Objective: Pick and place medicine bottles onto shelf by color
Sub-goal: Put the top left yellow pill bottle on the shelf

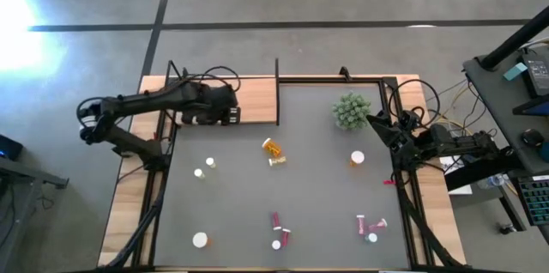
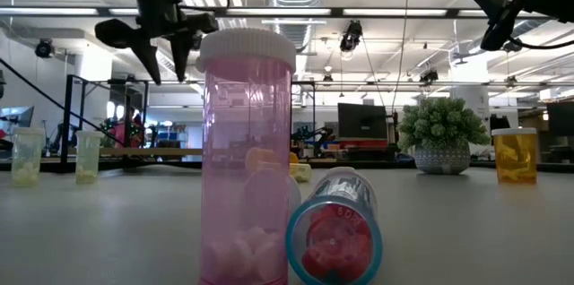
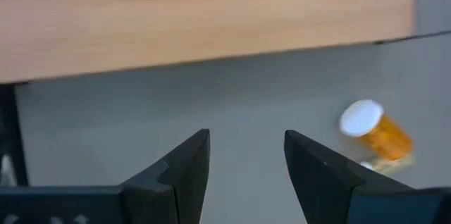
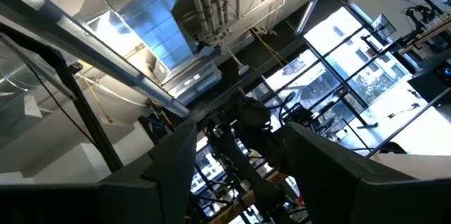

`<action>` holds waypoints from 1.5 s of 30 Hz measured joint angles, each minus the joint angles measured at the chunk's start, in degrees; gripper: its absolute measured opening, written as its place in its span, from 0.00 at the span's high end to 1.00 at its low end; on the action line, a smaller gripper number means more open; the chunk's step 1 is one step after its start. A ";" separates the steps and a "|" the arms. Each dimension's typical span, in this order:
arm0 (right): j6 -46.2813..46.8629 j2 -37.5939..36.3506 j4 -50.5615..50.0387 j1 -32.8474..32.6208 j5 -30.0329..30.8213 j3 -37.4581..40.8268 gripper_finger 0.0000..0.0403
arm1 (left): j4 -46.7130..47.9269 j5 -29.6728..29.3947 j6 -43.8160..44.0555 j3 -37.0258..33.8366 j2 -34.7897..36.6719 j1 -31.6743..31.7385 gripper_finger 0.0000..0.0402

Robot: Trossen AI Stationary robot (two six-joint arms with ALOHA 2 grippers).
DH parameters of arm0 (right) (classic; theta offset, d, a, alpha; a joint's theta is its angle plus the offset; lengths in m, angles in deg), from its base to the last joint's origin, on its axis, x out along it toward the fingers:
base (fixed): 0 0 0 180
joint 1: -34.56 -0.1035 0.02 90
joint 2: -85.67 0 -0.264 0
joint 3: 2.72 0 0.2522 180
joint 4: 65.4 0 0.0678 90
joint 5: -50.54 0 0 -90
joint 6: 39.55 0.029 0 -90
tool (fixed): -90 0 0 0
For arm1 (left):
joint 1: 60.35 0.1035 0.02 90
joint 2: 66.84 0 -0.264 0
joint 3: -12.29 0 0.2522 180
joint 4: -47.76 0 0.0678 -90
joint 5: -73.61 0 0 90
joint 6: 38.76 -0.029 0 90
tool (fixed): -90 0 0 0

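- Bottles lie all over the grey mat (image 1: 240,213), and none of them is between any jaws.
- Nearest the low camera, a pink bottle (image 2: 247,155) stands up straight with its white cap on top.
- Right beside it, touching its side, a clear, bluish bottle (image 2: 334,229) of red pills lies down with its round end facing the camera.
- More pink bottles (image 1: 371,224) lie near the front right of the mat.
- One white-capped bottle (image 1: 200,239) stands at the front left, and two small yellowish bottles (image 1: 205,168) stand farther back on the left.
- In the middle, an orange bottle (image 1: 273,148) lies on its side.
- Another orange bottle (image 1: 357,159) stands on the right, near the green plant (image 1: 351,110).
- At the back, the left gripper (image 3: 245,160) hangs over the mat by the edge of the wooden shelf (image 1: 257,101). Its jaws are apart and hold nothing. The lying orange bottle is off to one side of them, not between them.
- No bottle can be seen on the shelf.
- Up by the right edge of the table, the right gripper (image 2: 489,18) is raised. Its jaws are apart and empty, well away from every bottle.
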 joint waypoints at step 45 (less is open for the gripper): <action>0.01 0.01 -0.02 0.00 -0.01 -0.01 0.49 | -8.01 18.36 27.24 -20.67 0.98 -8.96 0.58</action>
